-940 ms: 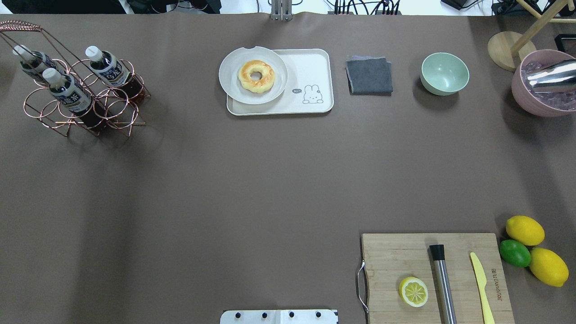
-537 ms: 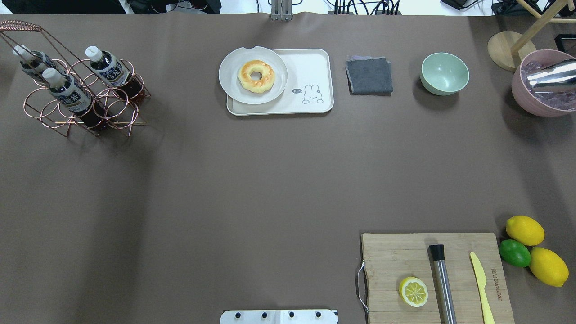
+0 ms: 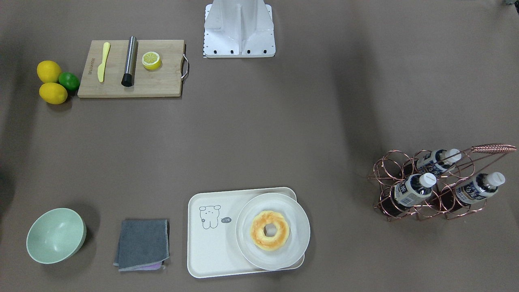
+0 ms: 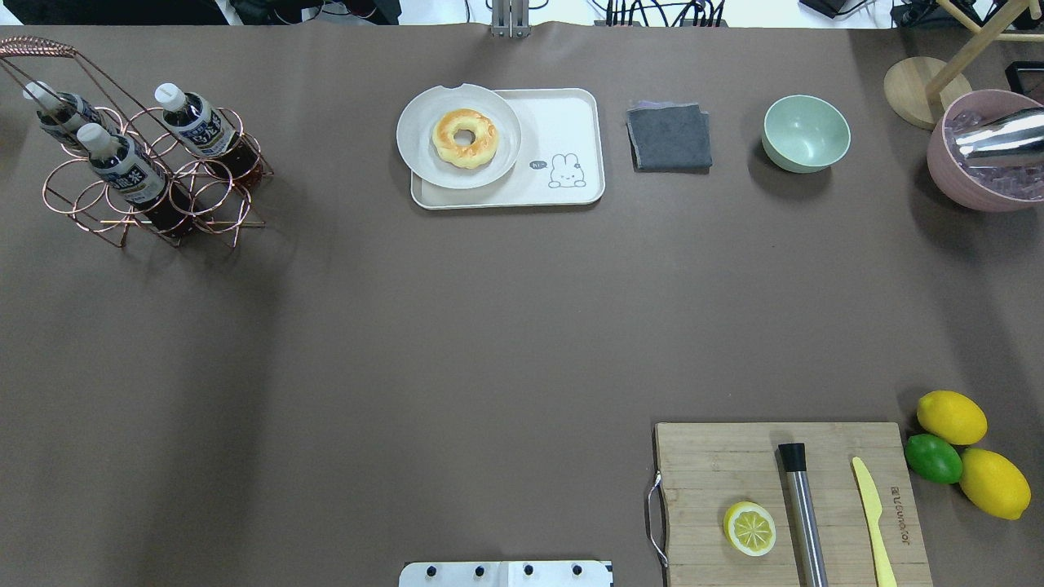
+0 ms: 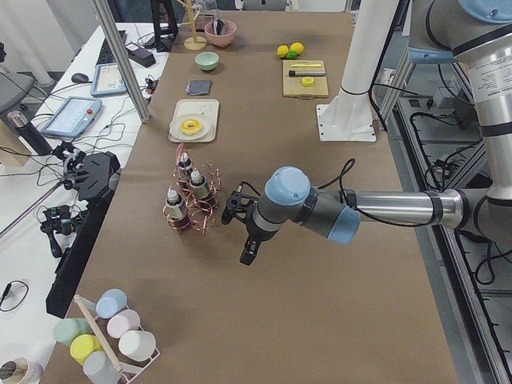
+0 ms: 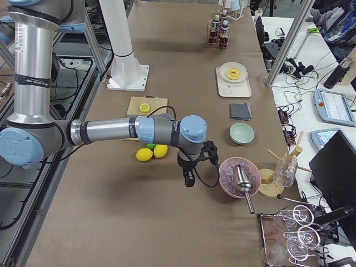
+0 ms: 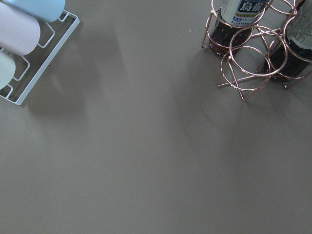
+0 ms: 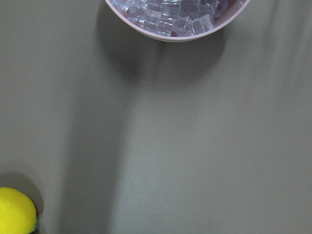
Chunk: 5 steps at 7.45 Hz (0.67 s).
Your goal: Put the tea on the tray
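Note:
Three tea bottles (image 4: 196, 122) (image 3: 411, 188) with white caps stand in a copper wire rack (image 4: 232, 232) at the far left of the table. The cream tray (image 4: 563, 114) (image 3: 211, 247) with the small drawing lies at the far middle. My left gripper (image 5: 247, 253) shows only in the exterior left view, hovering near the rack (image 5: 210, 226); it is open. Its wrist view shows two bottles (image 7: 239, 17) in the rack. My right gripper (image 6: 188, 179) shows in the exterior right view, beside the pink ice bowl (image 6: 233, 172); it is open.
A round plate (image 4: 424, 159) with a doughnut (image 4: 464, 138) covers the tray's left half. A grey cloth (image 4: 669, 137) and a green bowl (image 4: 806, 133) lie to its right. A cutting board (image 4: 710, 465) with a lemon half, lemons (image 4: 951, 417) and a cup rack (image 7: 29, 58) are nearby.

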Each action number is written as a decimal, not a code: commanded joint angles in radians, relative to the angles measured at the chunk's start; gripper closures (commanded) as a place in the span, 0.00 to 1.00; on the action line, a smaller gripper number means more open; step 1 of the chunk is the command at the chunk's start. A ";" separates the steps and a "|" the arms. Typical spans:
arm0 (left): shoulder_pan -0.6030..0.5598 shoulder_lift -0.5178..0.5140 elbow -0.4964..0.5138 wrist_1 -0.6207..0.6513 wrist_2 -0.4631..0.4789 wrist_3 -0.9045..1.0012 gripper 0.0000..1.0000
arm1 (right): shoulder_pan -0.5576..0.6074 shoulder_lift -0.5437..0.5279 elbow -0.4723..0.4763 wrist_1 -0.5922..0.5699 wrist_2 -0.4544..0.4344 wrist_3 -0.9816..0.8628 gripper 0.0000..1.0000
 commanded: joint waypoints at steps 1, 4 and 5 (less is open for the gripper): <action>0.004 0.009 0.004 -0.001 0.000 0.001 0.03 | -0.002 -0.001 0.003 0.006 0.009 -0.054 0.00; 0.002 0.012 0.024 -0.006 0.003 0.001 0.03 | -0.002 -0.003 -0.006 0.006 0.056 -0.054 0.00; 0.004 0.014 0.025 -0.009 0.000 0.001 0.03 | -0.002 -0.004 -0.008 0.006 0.053 -0.056 0.00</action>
